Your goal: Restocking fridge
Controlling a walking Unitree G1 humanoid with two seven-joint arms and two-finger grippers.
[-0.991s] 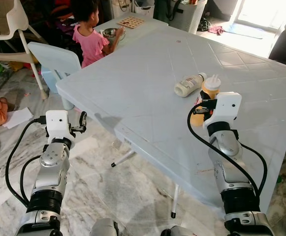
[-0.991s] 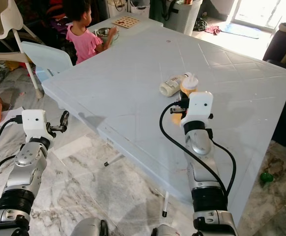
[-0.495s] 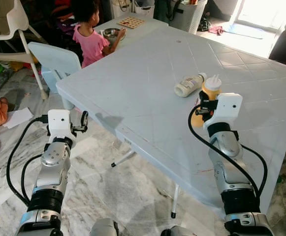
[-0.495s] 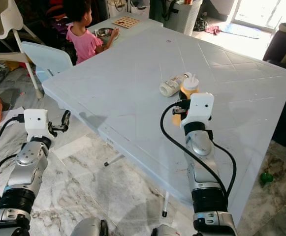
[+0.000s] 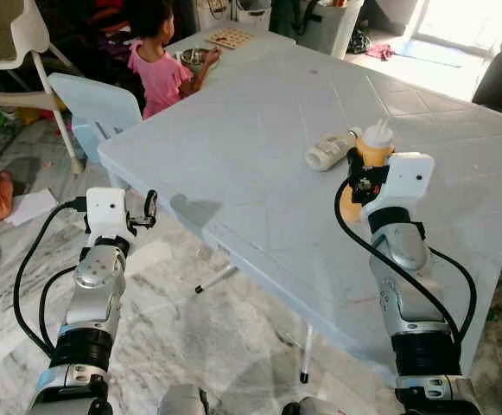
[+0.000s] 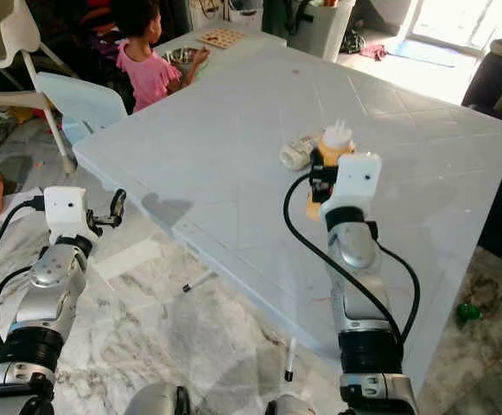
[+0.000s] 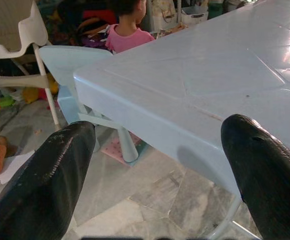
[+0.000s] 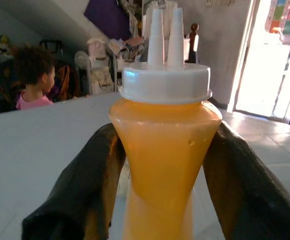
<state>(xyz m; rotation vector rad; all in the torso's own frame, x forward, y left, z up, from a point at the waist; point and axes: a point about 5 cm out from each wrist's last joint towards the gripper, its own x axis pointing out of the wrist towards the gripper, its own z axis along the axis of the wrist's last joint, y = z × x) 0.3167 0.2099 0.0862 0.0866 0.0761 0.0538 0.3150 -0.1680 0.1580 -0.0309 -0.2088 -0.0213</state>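
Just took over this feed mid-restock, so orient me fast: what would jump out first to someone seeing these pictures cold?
The right gripper is closed around the waist of an orange squeeze bottle with a white twin-nozzle cap, upright on the big pale table. A white bottle lies on its side just beyond it. The left gripper hangs open off the table's near corner, and a person in pink sits at the far end.
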